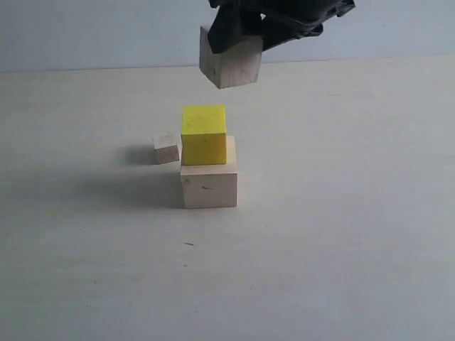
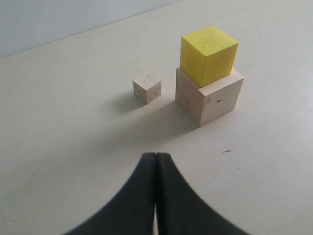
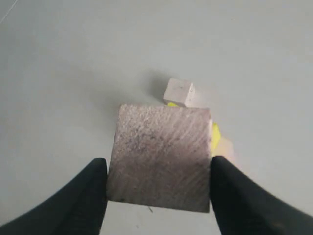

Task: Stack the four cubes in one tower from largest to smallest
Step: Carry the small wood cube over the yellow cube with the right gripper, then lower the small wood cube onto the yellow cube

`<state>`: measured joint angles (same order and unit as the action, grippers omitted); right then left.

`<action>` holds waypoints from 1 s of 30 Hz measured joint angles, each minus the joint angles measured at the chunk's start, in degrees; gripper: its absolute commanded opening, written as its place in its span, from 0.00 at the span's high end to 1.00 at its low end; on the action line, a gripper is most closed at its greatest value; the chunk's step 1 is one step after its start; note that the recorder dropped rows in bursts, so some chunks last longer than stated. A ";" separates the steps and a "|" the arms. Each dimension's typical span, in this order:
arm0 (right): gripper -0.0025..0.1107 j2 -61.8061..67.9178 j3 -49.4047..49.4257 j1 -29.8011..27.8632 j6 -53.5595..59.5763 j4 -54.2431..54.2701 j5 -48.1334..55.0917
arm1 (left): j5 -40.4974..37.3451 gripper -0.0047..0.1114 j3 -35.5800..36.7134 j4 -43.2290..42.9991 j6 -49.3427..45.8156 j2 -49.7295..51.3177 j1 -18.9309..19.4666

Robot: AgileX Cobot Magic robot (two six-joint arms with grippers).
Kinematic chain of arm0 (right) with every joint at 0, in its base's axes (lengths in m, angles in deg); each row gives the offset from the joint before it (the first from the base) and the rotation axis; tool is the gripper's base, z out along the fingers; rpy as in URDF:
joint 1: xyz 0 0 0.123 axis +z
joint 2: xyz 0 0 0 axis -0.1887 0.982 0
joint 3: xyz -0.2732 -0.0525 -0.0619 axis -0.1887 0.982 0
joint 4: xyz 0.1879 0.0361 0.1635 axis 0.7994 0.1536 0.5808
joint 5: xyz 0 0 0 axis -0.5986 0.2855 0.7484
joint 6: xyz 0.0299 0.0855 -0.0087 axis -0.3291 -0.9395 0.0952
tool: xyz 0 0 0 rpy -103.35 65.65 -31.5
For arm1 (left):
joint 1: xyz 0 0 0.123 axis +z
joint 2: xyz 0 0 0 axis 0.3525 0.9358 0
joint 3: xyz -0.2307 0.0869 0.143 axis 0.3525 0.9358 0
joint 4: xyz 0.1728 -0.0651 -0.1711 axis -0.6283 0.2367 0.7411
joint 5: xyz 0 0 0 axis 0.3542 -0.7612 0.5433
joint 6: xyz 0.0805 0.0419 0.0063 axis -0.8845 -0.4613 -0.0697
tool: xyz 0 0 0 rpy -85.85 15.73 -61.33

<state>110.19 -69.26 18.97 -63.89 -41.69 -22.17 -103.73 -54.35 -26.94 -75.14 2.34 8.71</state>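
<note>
The yellow cube [image 1: 204, 135] sits on the large pale wood cube [image 1: 208, 186], shifted toward that cube's left edge. The smallest wood cube [image 1: 166, 150] lies on the table just left of and behind them. Above the stack, my right gripper [image 1: 238, 39] hangs shut on another pale wood cube [image 1: 229, 64], held slightly tilted. In the right wrist view this held cube [image 3: 161, 156] fills the space between the fingers and hides most of the stack; only a yellow sliver [image 3: 215, 134] shows. My left gripper [image 2: 156, 155] is shut and empty, well back from the stack [image 2: 208, 54].
The pale table [image 1: 341, 234] runs back to a light blue wall [image 1: 85, 28]. A small dark speck [image 1: 188, 244] marks the table in front of the stack.
</note>
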 measured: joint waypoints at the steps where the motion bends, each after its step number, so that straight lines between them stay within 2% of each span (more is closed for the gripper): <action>1: 0.98 -0.52 1.00 0.15 -1.10 -0.44 -1.15 | 0.00 0.96 0.00 0.00 0.00 0.00 0.00; 9: 0.98 -3.31 6.72 6.33 -4.48 -2.51 -7.15 | 0.61 0.96 0.00 0.36 0.00 0.00 0.00; 13: 0.98 -3.31 6.97 6.99 -6.31 -5.02 -9.88 | 0.73 0.96 0.00 0.45 0.00 0.00 0.00; 18: 0.98 -3.31 6.97 6.99 2.19 -7.14 -10.68 | 0.73 0.96 0.00 0.85 0.00 0.00 0.00; 20: 0.98 -3.31 6.97 6.99 2.05 -6.97 -10.94 | 0.73 0.96 0.00 0.85 0.00 0.00 0.00; 26: 0.98 -3.31 6.97 7.35 -14.48 -6.92 -12.01 | 0.85 0.96 0.00 0.99 0.00 0.00 0.00; 30: 0.98 -3.05 6.97 10.01 -24.17 -12.49 -13.53 | 0.85 0.96 0.00 1.83 0.00 0.00 0.00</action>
<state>107.14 -62.29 28.99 -88.07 -54.19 -35.69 -102.88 -54.35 -25.11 -75.14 2.34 8.71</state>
